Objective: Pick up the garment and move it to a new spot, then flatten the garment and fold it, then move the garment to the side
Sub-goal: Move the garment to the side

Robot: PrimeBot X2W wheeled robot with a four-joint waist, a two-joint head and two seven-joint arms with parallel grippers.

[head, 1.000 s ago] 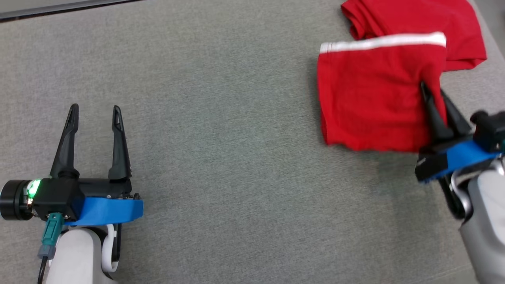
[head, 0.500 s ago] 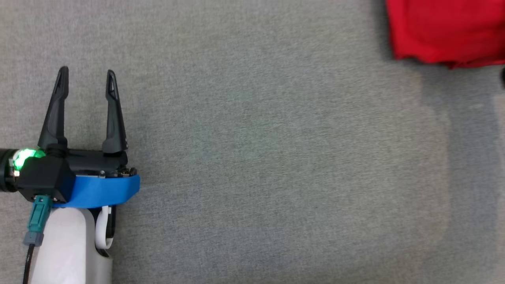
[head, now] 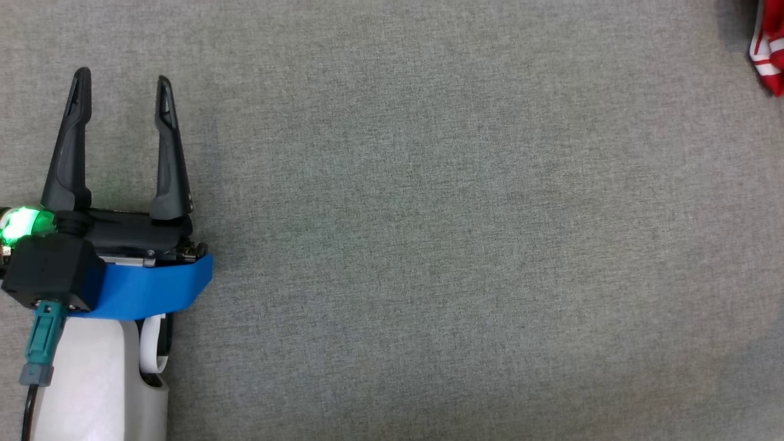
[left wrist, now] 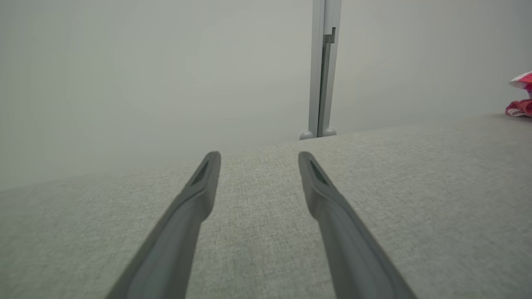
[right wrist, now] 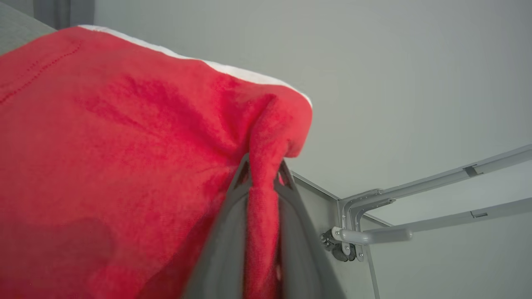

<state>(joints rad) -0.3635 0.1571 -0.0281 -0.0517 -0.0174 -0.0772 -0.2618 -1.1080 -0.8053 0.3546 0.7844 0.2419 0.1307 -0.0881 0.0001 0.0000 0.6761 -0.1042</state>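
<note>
The garment point(right wrist: 124, 158) is red cloth with a white band; in the right wrist view it drapes to the left, lifted, and my right gripper point(right wrist: 262, 168) is shut on a pinched fold of it. In the head view a small part of the garment point(head: 770, 55) shows at the top right edge. A scrap of the garment point(left wrist: 520, 95) sits at the far right of the left wrist view. My left gripper point(head: 120, 76) rests open at the left over the grey surface, nothing between its fingers, and the left gripper point(left wrist: 258, 155) shows the same wide gap in its own view.
The grey fabric-covered table point(head: 429, 245) spreads across the head view. A pale wall with a vertical metal post point(left wrist: 323, 70) stands behind the table's far edge. Grey metal frame bars point(right wrist: 415, 207) show to the right in the right wrist view.
My right gripper carried the garment sideways, from the upper right to the frame's right edge and the right gripper left the picture. The left gripper stays open.
</note>
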